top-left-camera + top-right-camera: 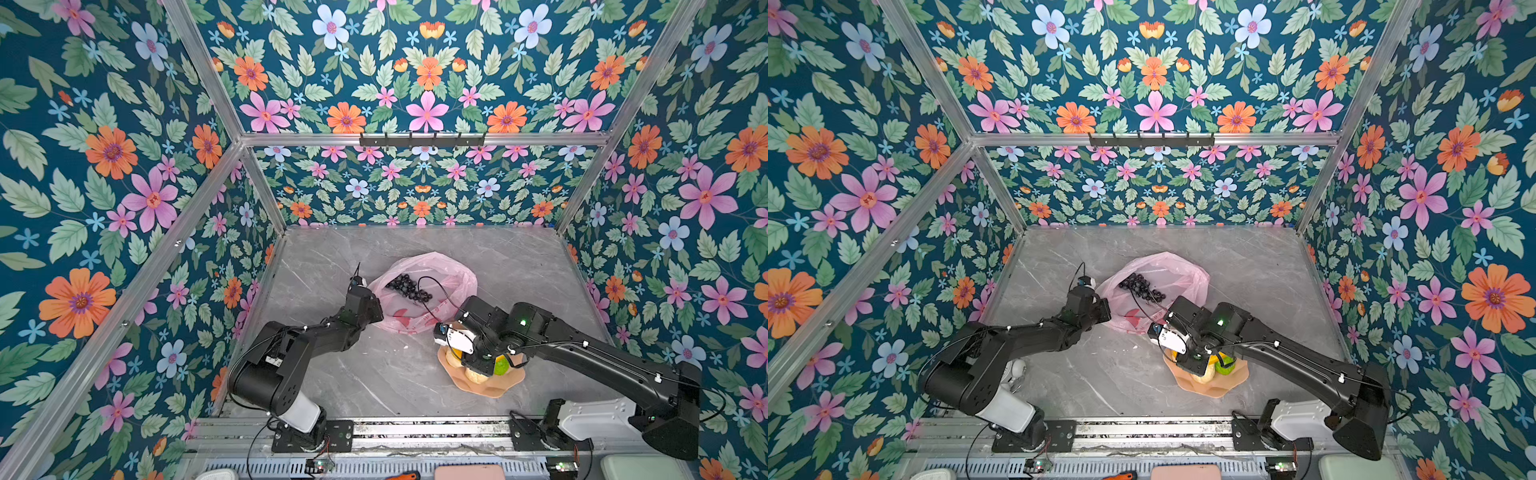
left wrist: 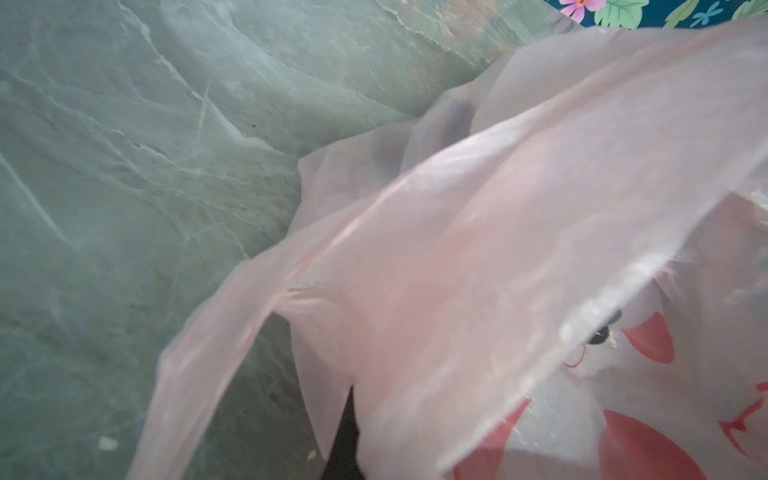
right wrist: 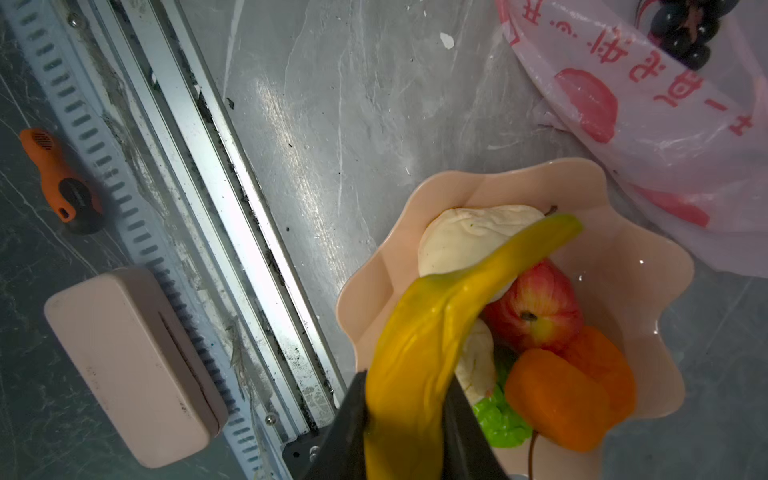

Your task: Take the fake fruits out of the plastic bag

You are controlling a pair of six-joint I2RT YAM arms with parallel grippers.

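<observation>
The pale pink plastic bag [image 1: 424, 291] [image 1: 1154, 291] lies crumpled mid-table, its mouth spread open. Inside it rests a dark purple grape bunch [image 1: 409, 288] [image 3: 685, 33]. My left gripper [image 1: 377, 309] is shut on the bag's left edge; the bag's film [image 2: 498, 249] fills the left wrist view. My right gripper [image 3: 409, 399] is shut on a yellow banana [image 3: 436, 332], holding it over the peach scalloped bowl [image 3: 648, 257] [image 1: 494, 384]. In the bowl are a red apple [image 3: 540, 307], an orange [image 3: 565, 390], a bumpy green fruit [image 3: 498, 419] and a cream lumpy piece [image 3: 469, 241].
A metal rail [image 3: 208, 208] runs along the table's front edge. Beyond it lie an orange-handled tool [image 3: 58, 178] and a pale pink box [image 3: 133, 365]. Floral walls close in the left, back and right. A small white crumb [image 3: 446, 40] sits on the grey marble top.
</observation>
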